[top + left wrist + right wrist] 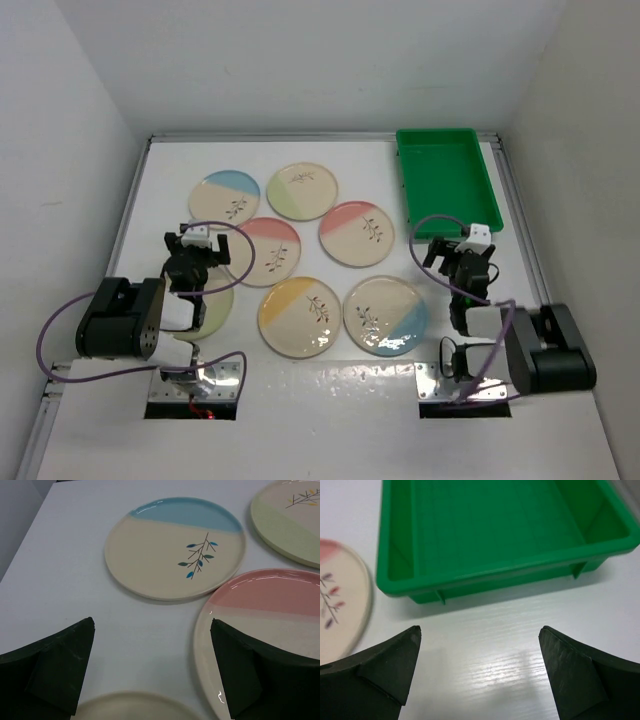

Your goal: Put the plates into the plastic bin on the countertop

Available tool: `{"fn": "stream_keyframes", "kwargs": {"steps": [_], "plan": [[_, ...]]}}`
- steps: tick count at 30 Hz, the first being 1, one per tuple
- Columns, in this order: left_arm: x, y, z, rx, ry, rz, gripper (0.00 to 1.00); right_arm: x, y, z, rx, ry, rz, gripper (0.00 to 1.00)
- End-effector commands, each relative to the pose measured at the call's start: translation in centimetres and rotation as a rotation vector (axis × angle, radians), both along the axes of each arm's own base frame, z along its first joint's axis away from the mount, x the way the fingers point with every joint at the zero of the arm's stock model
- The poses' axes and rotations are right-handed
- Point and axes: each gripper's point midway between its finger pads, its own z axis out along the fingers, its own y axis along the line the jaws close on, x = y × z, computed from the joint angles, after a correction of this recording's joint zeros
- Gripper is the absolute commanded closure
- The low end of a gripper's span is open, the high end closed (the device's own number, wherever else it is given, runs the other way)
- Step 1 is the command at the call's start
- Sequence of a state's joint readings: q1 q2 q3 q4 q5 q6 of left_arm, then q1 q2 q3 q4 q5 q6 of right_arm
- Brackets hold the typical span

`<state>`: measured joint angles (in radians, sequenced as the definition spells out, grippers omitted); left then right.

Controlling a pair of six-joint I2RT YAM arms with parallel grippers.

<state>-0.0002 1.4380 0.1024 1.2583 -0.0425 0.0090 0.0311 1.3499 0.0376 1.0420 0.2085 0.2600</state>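
Several round cream plates lie on the white countertop [330, 395]: a blue one [225, 195], a green one [302, 190], two pink ones [268, 250] [357, 233], a yellow one [300, 317] and another blue one [386, 315]. One more plate [212, 308] is partly hidden under my left arm. The green plastic bin [447, 185] stands empty at the back right. My left gripper [205, 245] [152, 622] hangs open between the blue plate [175, 550] and the pink plate [265, 615]. Just short of the bin [495, 530], my right gripper [458, 252] [480, 630] is open over bare countertop.
White walls close in the countertop at the back and both sides, with a thin raised edge [320, 137] along the back. A pink plate's rim [340, 605] shows at the left of the right wrist view. Purple cables [60, 320] loop from both arms.
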Motion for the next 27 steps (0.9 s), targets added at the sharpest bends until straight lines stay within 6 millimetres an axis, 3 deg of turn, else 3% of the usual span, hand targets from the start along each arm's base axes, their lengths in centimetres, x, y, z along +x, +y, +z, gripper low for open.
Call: {"fn": "stream_keyframes", "kwargs": {"steps": [1, 2, 3, 4, 5, 6, 7, 8, 9, 11, 12, 13, 14, 15, 16, 17, 18, 19, 20, 21, 22, 23, 24, 25, 27], "plan": [[0.7, -0.1, 2.0, -0.021, -0.071, 0.005, 0.00, -0.1, -0.3, 2.9, -0.028, -0.058, -0.020, 0.00], [0.7, -0.1, 2.0, -0.021, -0.071, 0.005, 0.00, -0.1, -0.1, 2.9, -0.081, -0.002, 0.004, 0.00], [0.7, -0.1, 2.0, -0.021, -0.071, 0.005, 0.00, 0.3, 0.1, 5.5, -0.106, -0.047, 0.010, 0.00], [0.8, -0.7, 2.2, -0.022, -0.079, -0.032, 0.00, 0.5, 0.4, 6.4, -0.139, -0.051, 0.021, 0.00], [1.9, -2.2, 4.5, 0.016, -0.140, -0.129, 0.00, 0.6, 0.3, 7.5, -0.204, -0.053, 0.030, 0.00], [2.0, -3.6, 2.2, 0.031, 0.020, -0.238, 0.00, 1.3, -0.1, 10.7, -0.272, -0.055, 0.011, 0.00], [2.4, -5.0, 5.9, 0.128, -0.022, -0.375, 0.00, 1.4, 0.0, 12.3, -0.380, -0.047, 0.047, 0.00], [4.7, -6.0, 11.7, 0.191, -0.096, -0.404, 0.00, 1.6, 0.1, 13.4, -0.436, -0.031, 0.068, 0.00], [4.7, -6.6, 11.9, 0.222, -0.020, -0.425, 0.00, 2.0, 0.5, 17.1, -0.561, 0.008, 0.105, 0.00], [6.1, -8.9, 15.2, 0.424, -0.044, -0.506, 0.00, 2.0, -1.6, 21.0, -0.762, 0.078, 0.008, 0.00], [7.4, -9.6, 18.8, 0.447, -0.034, -0.510, 0.00, 2.6, -1.9, 23.3, -0.779, 0.067, -0.049, 0.00], [8.0, -11.5, 19.6, 0.426, 0.019, -0.542, 0.00, 1.4, -4.5, 25.1, -0.720, 0.072, -0.281, 0.00], [8.2, -13.4, 19.9, 0.408, 0.080, -0.631, 0.00, 1.9, -4.4, 28.4, -0.626, 0.001, -0.328, 0.00], [8.2, -15.4, 18.9, 0.366, 0.255, -0.750, 0.00, 3.2, -3.4, 27.9, -0.485, 0.008, -0.285, 0.03], [7.4, -17.3, 18.1, 0.333, 0.340, -0.846, 0.00, 3.2, 3.1, 27.5, -0.294, 0.105, 0.193, 0.12], [5.3, -21.3, 17.3, 0.305, 0.405, -1.009, 0.07, 3.1, 3.9, 26.7, -0.229, 0.136, 0.285, 0.30], [4.2, -23.1, 16.1, 0.275, 0.493, -1.063, 0.44, 2.9, 5.1, 26.1, -0.165, 0.154, 0.337, 0.54], [3.4, -24.8, 13.7, 0.245, 0.632, -1.104, 0.71, 2.5, 6.1, 24.1, -0.124, 0.197, 0.331, 0.56], [1.6, -27.5, 12.4, 0.230, 0.705, -1.134, 0.84, 2.3, 5.9, 23.0, -0.082, 0.227, 0.273, 0.51], [0.7, -28.6, 11.0, 0.239, 0.754, -1.149, 0.79, 1.8, 4.9, 21.8, -0.090, 0.269, 0.202, 0.37], [-0.1, -29.9, 10.2, 0.252, 0.774, -1.181, 0.67, 0.5, 5.0, 19.0, -0.062, 0.354, 0.174, 0.22], [-2.2, -31.8, 8.8, 0.273, 0.816, -1.226, 0.56, -0.3, 4.7, 18.8, -0.028, 0.356, 0.130, 0.18], [-3.1, -32.8, 7.7, 0.275, 0.838, -1.248, 0.49, -1.3, 4.7, 17.2, -0.017, 0.392, 0.122, 0.14], [-4.6, -33.0, 5.7, 0.285, 0.892, -1.251, 0.47, -1.7, 4.7, 16.6, -0.004, 0.398, 0.117, 0.12], [-6.6, -35.0, 3.8, 0.281, 0.912, -1.262, 0.46, -3.5, 5.0, 14.8, 0.030, 0.396, 0.110, 0.12]]}}
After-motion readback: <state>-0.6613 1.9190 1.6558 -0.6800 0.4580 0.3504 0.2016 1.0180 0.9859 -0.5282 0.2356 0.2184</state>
